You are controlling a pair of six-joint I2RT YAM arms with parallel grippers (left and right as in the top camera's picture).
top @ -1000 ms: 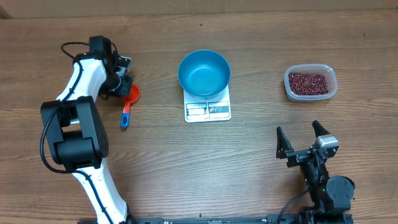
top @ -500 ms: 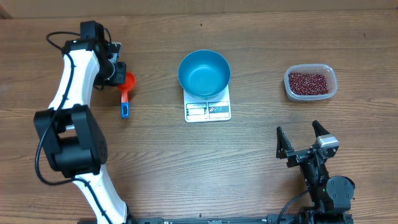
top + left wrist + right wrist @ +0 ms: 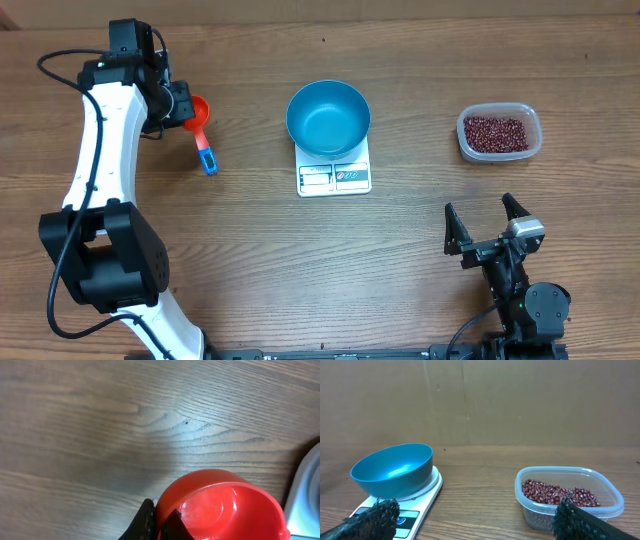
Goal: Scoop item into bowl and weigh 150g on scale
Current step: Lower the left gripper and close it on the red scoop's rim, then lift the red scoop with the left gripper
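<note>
The orange-red scoop (image 3: 200,112) with its blue-tipped handle (image 3: 208,162) is at the far left, and my left gripper (image 3: 181,105) is shut on the cup's rim. In the left wrist view one finger sits outside and one inside the empty red cup (image 3: 225,505), the left gripper (image 3: 160,522) pinching its wall. The light blue bowl (image 3: 328,117) (image 3: 395,469) stands empty on the white scale (image 3: 335,176) (image 3: 422,496) at mid-table. The item, dark red beans (image 3: 496,132) (image 3: 557,492), lies in a clear tub. My right gripper (image 3: 485,232) (image 3: 475,516) stands open near the front right, holding nothing.
The clear plastic tub (image 3: 535,143) (image 3: 615,501) sits at the back right, right of the scale. A brown cardboard wall (image 3: 480,400) closes off the back of the table. The left arm's white links (image 3: 100,160) stretch along the left side.
My left gripper has lifted the scoop straight up, and the handle has swung round. Bowl, scale, tub and right arm have not moved.
</note>
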